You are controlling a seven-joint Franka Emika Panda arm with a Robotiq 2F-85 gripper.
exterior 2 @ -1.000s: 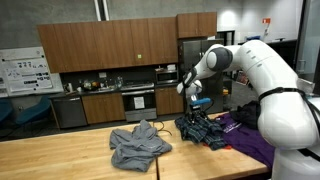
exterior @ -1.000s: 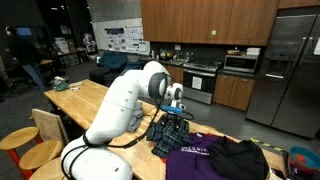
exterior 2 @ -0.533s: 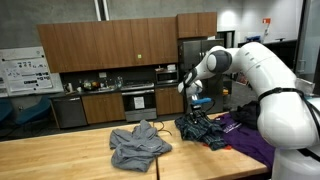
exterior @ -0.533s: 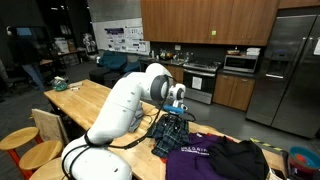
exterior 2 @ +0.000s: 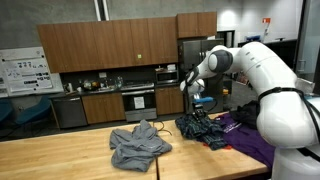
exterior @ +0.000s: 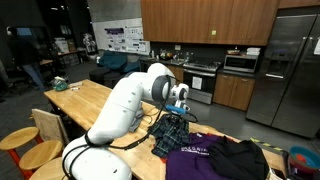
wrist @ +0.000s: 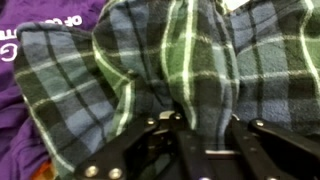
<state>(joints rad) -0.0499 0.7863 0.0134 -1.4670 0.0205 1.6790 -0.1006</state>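
Gripper (exterior: 180,108) clamped on a blue-green plaid flannel cloth (wrist: 150,60).
Its folds overlap a purple printed shirt (wrist: 25,30); a crumpled grey garment (exterior 2: 138,145) lies well apart from that shirt.

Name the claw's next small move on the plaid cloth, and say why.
Probably a short, straight lift. In the wrist view the plaid cloth is bunched between the fingers of the claw. In an exterior view it peaks under the claw while its lower folds lie on the purple shirt. A small rise would likely test the grip and start freeing the cloth.
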